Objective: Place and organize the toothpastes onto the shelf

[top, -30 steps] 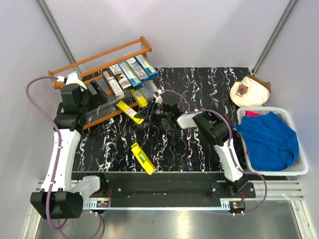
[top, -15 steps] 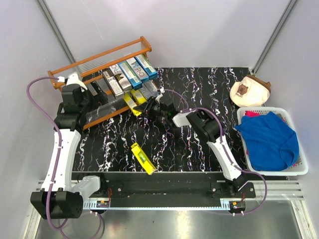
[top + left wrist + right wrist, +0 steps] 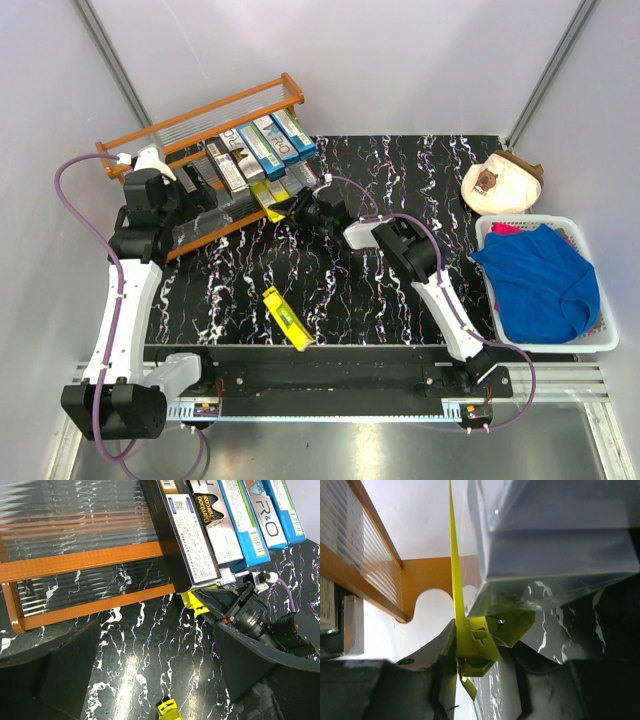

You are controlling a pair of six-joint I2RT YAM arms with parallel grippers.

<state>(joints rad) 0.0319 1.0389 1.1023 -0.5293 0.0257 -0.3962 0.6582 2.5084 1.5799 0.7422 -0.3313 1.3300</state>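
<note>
The orange-brown shelf (image 3: pixel 205 110) stands at the table's far left. On its upper tier lie several toothpastes (image 3: pixel 255 148), black, silver and blue, which also show in the left wrist view as toothpastes (image 3: pixel 220 525). My right gripper (image 3: pixel 300 208) is opening around a yellow carton (image 3: pixel 266 198) at the lower tier's front. The right wrist view shows this yellow carton (image 3: pixel 465 635) on edge, beside a silver carton (image 3: pixel 550 540). Another yellow carton (image 3: pixel 286 318) lies loose on the table. My left gripper (image 3: pixel 200 210) hangs open by the shelf's left part, nothing between its fingers (image 3: pixel 50 675).
A white basket (image 3: pixel 488 226) holding a blue cloth (image 3: pixel 535 280) stands at the right edge. A cream round object (image 3: pixel 502 182) lies behind it. The shelf's wooden rail (image 3: pixel 85 565) runs close in front of the left gripper.
My right gripper has moved down and forward with the yellow carton, from the shelf's front into its lower tier. The left arm has not moved.
</note>
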